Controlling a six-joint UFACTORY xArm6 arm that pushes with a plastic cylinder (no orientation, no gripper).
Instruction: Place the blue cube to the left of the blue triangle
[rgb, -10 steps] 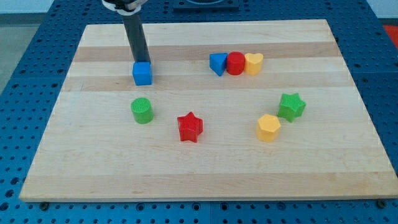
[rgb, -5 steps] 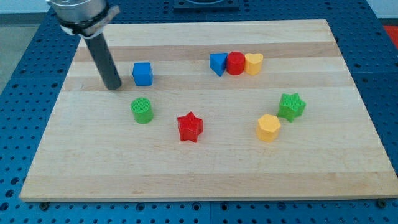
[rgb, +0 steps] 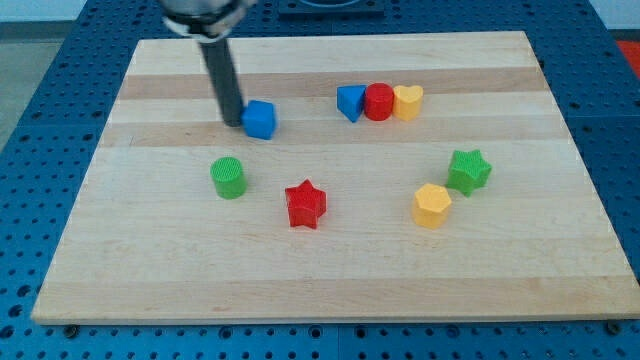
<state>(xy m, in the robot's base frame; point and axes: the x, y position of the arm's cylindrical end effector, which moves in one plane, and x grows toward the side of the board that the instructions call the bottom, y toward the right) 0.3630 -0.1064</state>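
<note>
The blue cube (rgb: 260, 119) lies on the wooden board (rgb: 330, 250) left of centre, toward the view's top. My tip (rgb: 231, 122) touches the board right against the cube's left side. The blue triangle (rgb: 350, 102) lies to the cube's right, a gap away, at the left end of a row of three blocks.
A red cylinder (rgb: 379, 101) and a yellow heart (rgb: 408, 101) touch in a row right of the blue triangle. A green cylinder (rgb: 229, 177), a red star (rgb: 306, 204), a yellow hexagon block (rgb: 432, 205) and a green star (rgb: 468, 170) lie lower down.
My tip went from the cube's top side round to its left, then moved right. The blue cube slid right, toward the blue triangle.
</note>
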